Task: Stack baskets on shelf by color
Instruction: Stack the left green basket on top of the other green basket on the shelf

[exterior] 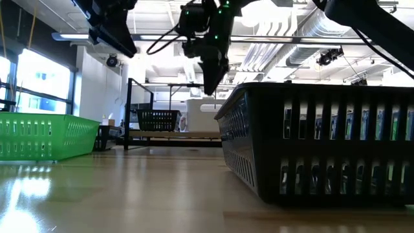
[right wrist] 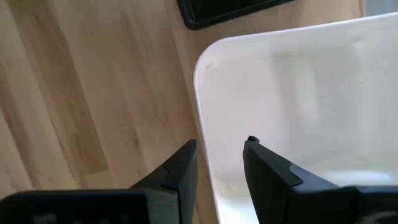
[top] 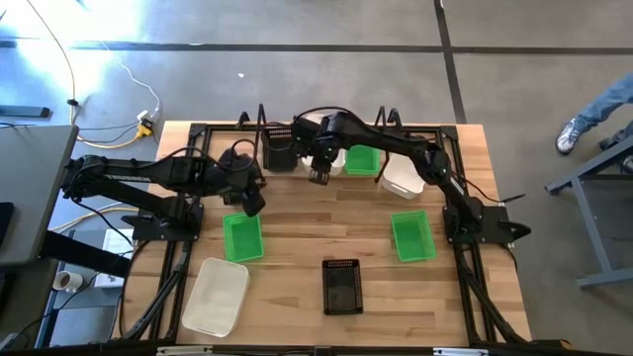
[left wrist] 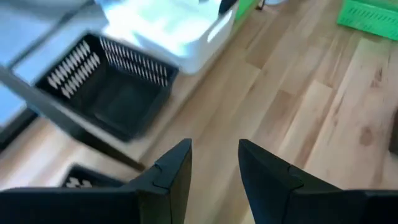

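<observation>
From above, the left arm reaches in from the table's left edge, elbow bent, its left gripper (top: 248,201) hanging just past the far end of a green basket (top: 242,237) that lies with its long axis running front to back. The right arm stretches from its base on the right across the back of the table, so that the right gripper (top: 319,175) hangs just in front of the shelf (top: 326,133), where a black basket (top: 280,148), a white basket (top: 334,156) and a second green basket (top: 362,160) sit side by side. A loose white basket (top: 401,176) lies right of them, a third green basket (top: 412,235) lies lengthwise near the right arm's base, another black basket (top: 341,286) points front to back at the front centre, and a large white basket (top: 217,294) lies tilted at the front left. The low view shows what the overhead cannot: both grippers hang clear above the wood, the right gripper (exterior: 212,71) pointing straight down, with the front black basket (exterior: 317,142) looming large and a green basket (exterior: 45,134) at the left. The left wrist view shows the left gripper (left wrist: 214,162) with its fingers (left wrist: 174,168) parted and holding nothing, looking toward the black basket (left wrist: 109,93) and white basket (left wrist: 174,31) on the shelf. The right wrist view shows the right gripper (right wrist: 221,162) parted and empty too, straddling the rim of a white basket (right wrist: 298,106).
</observation>
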`<control>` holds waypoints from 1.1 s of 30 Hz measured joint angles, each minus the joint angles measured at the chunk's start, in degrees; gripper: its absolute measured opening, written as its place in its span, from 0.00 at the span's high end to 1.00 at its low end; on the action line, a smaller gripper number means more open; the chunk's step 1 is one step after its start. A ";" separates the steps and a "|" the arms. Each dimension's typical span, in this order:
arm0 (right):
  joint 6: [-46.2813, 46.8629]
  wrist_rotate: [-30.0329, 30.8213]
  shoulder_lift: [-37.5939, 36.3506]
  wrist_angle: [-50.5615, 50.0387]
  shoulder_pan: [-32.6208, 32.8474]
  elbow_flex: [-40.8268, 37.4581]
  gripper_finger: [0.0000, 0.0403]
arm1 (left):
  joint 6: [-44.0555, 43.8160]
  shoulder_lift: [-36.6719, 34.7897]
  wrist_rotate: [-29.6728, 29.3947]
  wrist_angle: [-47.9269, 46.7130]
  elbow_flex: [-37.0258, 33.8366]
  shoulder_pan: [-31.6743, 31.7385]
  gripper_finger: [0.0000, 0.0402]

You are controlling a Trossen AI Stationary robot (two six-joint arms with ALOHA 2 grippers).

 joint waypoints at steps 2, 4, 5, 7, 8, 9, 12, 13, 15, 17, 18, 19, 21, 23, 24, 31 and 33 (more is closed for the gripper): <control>1.66 -0.15 0.00 -1.76 0.42 1.95 0.72 | -2.96 0.00 1.24 -1.96 0.00 0.00 0.70; 3.34 -0.30 -0.20 -2.66 1.03 2.93 0.72 | -5.77 0.00 2.67 -4.51 0.00 0.00 0.70; 4.35 -0.49 -0.79 -2.20 1.38 2.46 0.72 | -7.18 0.00 3.44 -5.93 0.00 0.01 0.70; 6.26 -1.43 -1.55 -2.73 2.12 1.79 0.72 | -9.63 -0.15 4.94 -9.01 0.00 -0.02 0.70; 7.57 -1.77 -1.76 -2.65 2.58 1.78 0.72 | -10.81 -0.36 5.35 -10.63 0.00 -0.20 0.70; 8.73 -2.25 -1.84 -2.93 3.01 1.78 0.72 | -11.90 -0.55 5.74 -12.00 0.00 -0.43 0.70; 11.88 -2.28 -1.84 -3.20 4.72 1.70 0.72 | -16.19 -1.23 6.04 -16.27 0.00 -1.74 0.70; 12.80 -2.27 -1.84 -3.22 5.33 1.70 0.72 | -18.12 -1.55 6.05 -17.81 0.00 -2.28 0.70; 14.73 -2.26 -1.84 -3.40 6.65 1.70 0.72 | -22.36 -2.38 6.05 -20.65 0.00 -3.62 0.70; 16.24 -2.26 -1.84 -3.41 8.01 1.70 0.72 | -27.06 -3.13 6.01 -23.54 0.02 -5.18 0.70; 16.88 -2.26 -1.84 -3.41 8.65 1.70 0.72 | -29.31 -3.32 6.03 -24.54 0.02 -6.08 0.70; 17.63 -2.24 -1.84 -3.39 9.22 1.70 0.72 | -31.41 -3.59 6.05 -25.75 0.02 -7.00 0.70; 18.83 -2.22 -1.84 -3.40 10.27 1.67 0.72 | -34.96 -4.00 5.96 -27.62 0.02 -8.89 0.70; 19.73 -2.22 -1.84 -3.39 11.17 1.67 0.72 | -38.24 -3.84 6.01 -28.88 -0.02 -10.78 0.70; 19.99 -2.22 -1.84 -3.41 11.52 1.67 0.72 | -39.77 -3.85 6.01 -28.89 -0.32 -11.73 0.70; 18.81 -2.07 -1.84 -4.09 13.27 1.65 0.72 | -55.19 -3.93 9.38 -28.76 -4.80 -17.79 0.70; 17.75 -2.07 -1.84 -4.42 13.43 1.65 0.72 | -59.95 -3.87 10.15 -28.23 -5.82 -19.46 0.70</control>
